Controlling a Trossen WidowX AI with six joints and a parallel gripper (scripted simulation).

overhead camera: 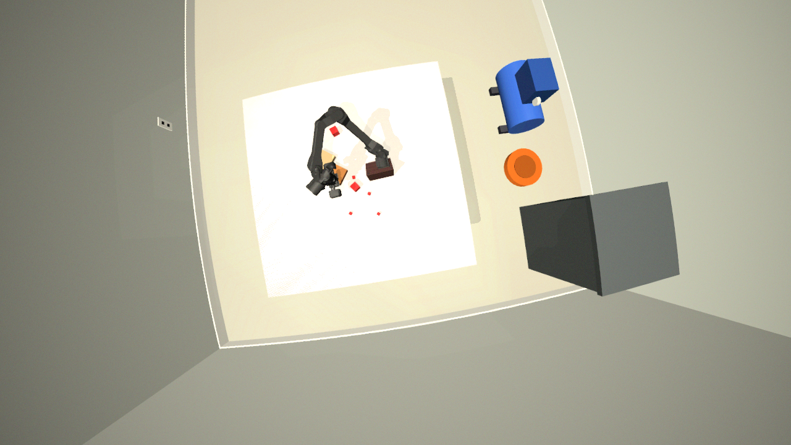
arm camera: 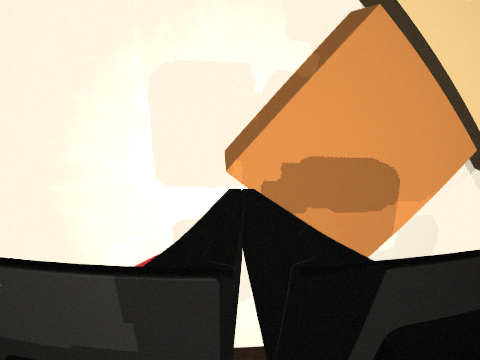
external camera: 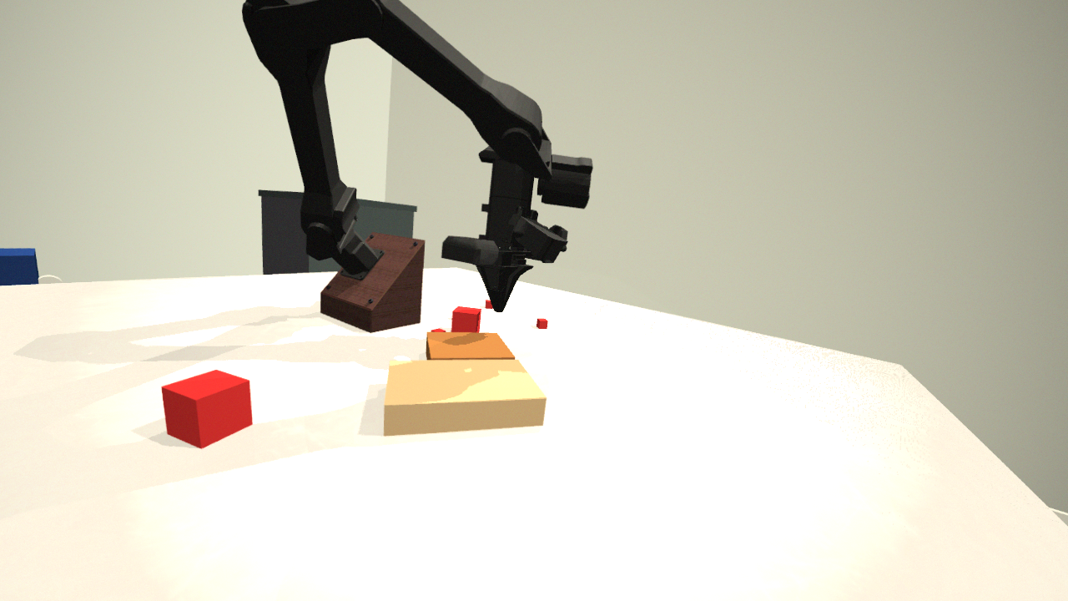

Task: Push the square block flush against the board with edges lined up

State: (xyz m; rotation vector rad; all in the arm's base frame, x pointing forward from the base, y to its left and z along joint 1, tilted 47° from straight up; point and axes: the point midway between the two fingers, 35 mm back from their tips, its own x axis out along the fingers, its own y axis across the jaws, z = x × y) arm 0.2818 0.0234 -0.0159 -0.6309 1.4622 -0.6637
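Observation:
The orange square block lies flat with one side along the pale yellow board. In the wrist view a dark strip runs between their tops; I cannot tell whether the sides touch fully. In the exterior view the right edges look nearly in line, while the board reaches farther left. My gripper is shut and holds nothing. Its tips are raised, near the block's left corner in the wrist view. The arm partly covers both parts in the top view.
A red cube lies left of the board in the exterior view. Another red cube lies beyond the block, with several tiny red cubes around. The brown arm base stands behind them.

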